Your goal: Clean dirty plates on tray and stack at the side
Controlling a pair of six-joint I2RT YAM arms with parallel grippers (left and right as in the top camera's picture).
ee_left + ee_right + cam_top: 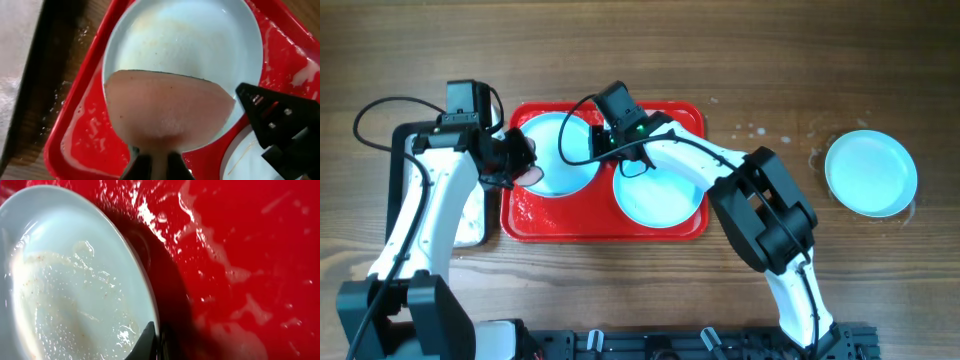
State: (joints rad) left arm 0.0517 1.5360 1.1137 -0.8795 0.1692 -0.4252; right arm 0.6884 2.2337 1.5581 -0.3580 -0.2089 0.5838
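**A:** Where do the plates lie?

**B:** Two lie flat in the red tray (605, 229), side by side and just apart. The left plate (190, 40) is toward the tray's far left corner, and the right plate (660, 200) is nearer the front. The third plate (870, 172) sits alone on the wooden table (770, 70), well off to the tray's right.

**A:** And the grippers?

**B:** The left gripper (527, 163) is closed on a pinkish sponge (167, 112) with a dark green edge. The sponge is held above the left plate and covers roughly the plate's lower half in the left wrist view. The right gripper (602, 143) is pinched on that same plate's right rim, and one dark fingertip (147, 342) shows right at the rim.

**A:** What stands in the way?

**B:** Seen from overhead, the right arm (765, 215) runs its white link across the upper right part of the right plate. Its black elbow sits just beside the tray's right edge. A black cable (564, 140) loops over the left plate. The left arm (425, 205) covers much of a black-rimmed white tray (473, 222), which lies just left of the red one.

**A:** How do the surfaces look?

**B:** The left plate carries a thin soapy film with fine specks. White foam (220, 245) streaks the red floor around it. A few wet spots mark the table between the tray and the third plate.
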